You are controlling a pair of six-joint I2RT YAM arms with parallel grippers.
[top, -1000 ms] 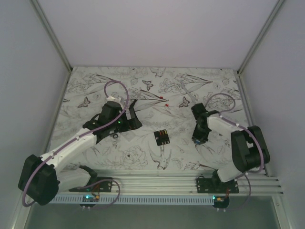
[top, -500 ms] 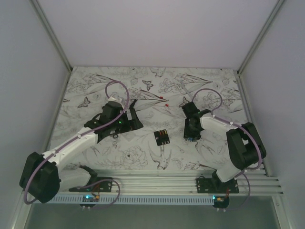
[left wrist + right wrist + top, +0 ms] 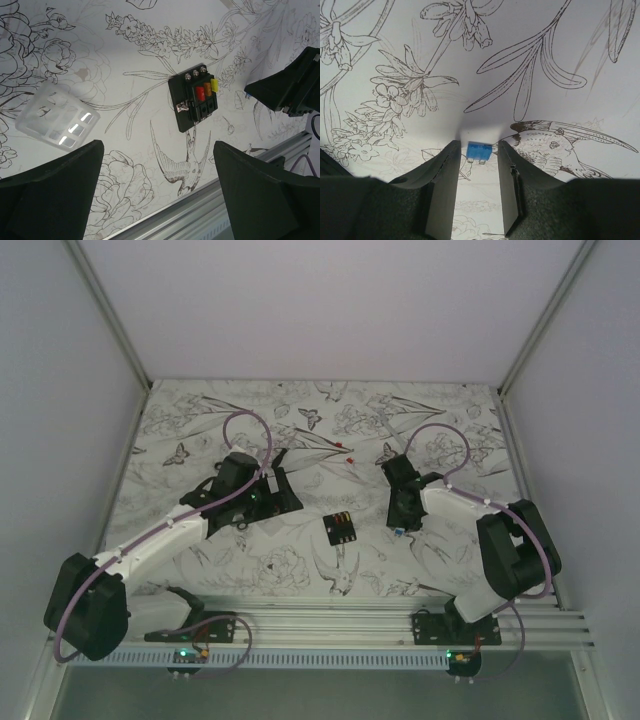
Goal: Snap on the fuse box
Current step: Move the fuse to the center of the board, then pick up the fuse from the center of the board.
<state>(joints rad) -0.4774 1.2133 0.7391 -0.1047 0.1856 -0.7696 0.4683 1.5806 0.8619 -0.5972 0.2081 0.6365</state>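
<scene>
The fuse box (image 3: 341, 528) is a small black square block lying flat on the patterned table mid-front. In the left wrist view, the fuse box (image 3: 195, 100) shows red, orange and yellow fuses in its slots. My left gripper (image 3: 278, 487) hovers to its left, jaws wide open and empty (image 3: 157, 150). My right gripper (image 3: 400, 524) is low at the table to the box's right. It is open (image 3: 479, 146), and its fingers (image 3: 442, 185) straddle a small blue fuse (image 3: 480, 151) lying on the table, with gaps on both sides.
A translucent white plastic cover (image 3: 56, 121) lies on the table left of the fuse box. Two tiny red fuses (image 3: 347, 451) lie further back. A metal rail (image 3: 330, 620) runs along the near edge. Walls enclose the table on three sides.
My right gripper has moved left toward the fuse box and come down around the blue fuse. My left arm has shifted slightly to the right.
</scene>
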